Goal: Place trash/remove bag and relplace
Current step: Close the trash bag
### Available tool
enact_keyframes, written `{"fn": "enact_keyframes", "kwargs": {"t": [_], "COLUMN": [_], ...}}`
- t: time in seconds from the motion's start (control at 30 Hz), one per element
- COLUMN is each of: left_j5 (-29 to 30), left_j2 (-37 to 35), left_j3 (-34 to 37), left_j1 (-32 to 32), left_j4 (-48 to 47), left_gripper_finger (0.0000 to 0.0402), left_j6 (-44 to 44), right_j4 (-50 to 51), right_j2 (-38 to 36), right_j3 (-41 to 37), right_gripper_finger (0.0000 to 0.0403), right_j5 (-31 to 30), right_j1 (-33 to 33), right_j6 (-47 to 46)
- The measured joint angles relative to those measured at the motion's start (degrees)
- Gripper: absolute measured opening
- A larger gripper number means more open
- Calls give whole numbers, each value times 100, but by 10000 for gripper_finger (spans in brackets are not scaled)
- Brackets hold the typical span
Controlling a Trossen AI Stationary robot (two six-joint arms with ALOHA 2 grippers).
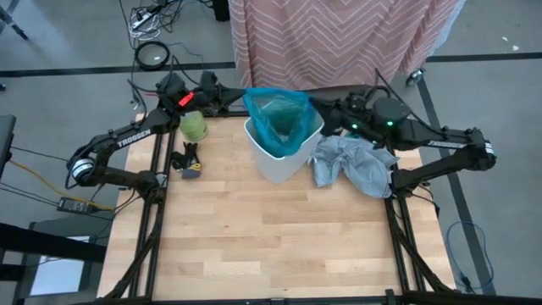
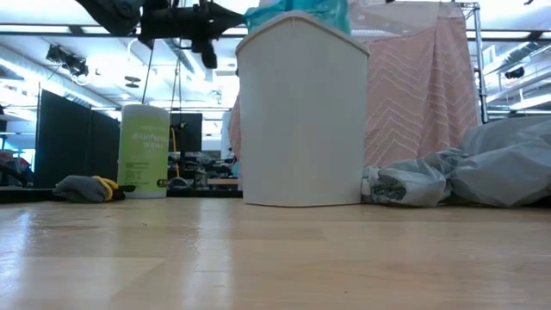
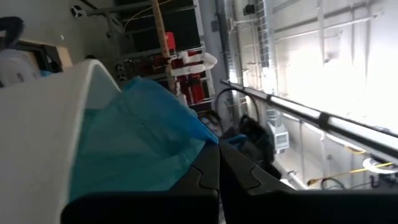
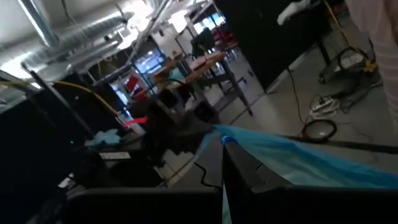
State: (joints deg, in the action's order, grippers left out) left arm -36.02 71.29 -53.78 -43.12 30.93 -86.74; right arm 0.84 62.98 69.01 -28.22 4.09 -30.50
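Light wooden plank tabletop (image 1: 271,237) set on a grey floor (image 1: 68,93). Pink cloth with a white zigzag pattern (image 1: 339,34) hung just beyond the table's far edge, also seen at right in the low view. Coiled cables and a power strip (image 1: 152,17) lay on the floor behind the table. Dark partition panels (image 2: 60,138) stood at left across the room, with rows of ceiling lights (image 2: 95,52) overhead. Silver ventilation ducting (image 4: 81,31) ran along the ceiling. Bright windows (image 3: 323,56) lit one wall, behind a dark rail (image 3: 311,115).
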Motion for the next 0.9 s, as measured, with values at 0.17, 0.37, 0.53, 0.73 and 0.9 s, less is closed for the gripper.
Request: {"fn": "enact_keyframes", "kwargs": {"t": [0.17, 0.37, 0.53, 0.73, 0.9], "left_j5": [358, 563, 837, 1062, 1180], "left_j2": [0, 0, -2, -2, 33], "left_j3": [0, 0, 0, 0, 0], "left_j1": [238, 528, 738, 927, 1014], "left_j4": [145, 162, 316, 355, 335], "left_gripper_finger": [2, 1, 1, 1, 1], "left_j6": [-214, -350, -503, -524, -526], "right_j4": [-181, -918, -1653, -2337, -2086], "right_j2": [416, 1050, 1516, 1834, 2118], "right_j3": [4, 3, 4, 7, 486], "right_gripper_finger": [0, 0, 0, 0, 0], "right_j5": [496, 1186, 1642, 2128, 2537], "right_j1": [151, 415, 625, 837, 917], "right_j6": [-309, -646, -902, -1153, -1093]}}
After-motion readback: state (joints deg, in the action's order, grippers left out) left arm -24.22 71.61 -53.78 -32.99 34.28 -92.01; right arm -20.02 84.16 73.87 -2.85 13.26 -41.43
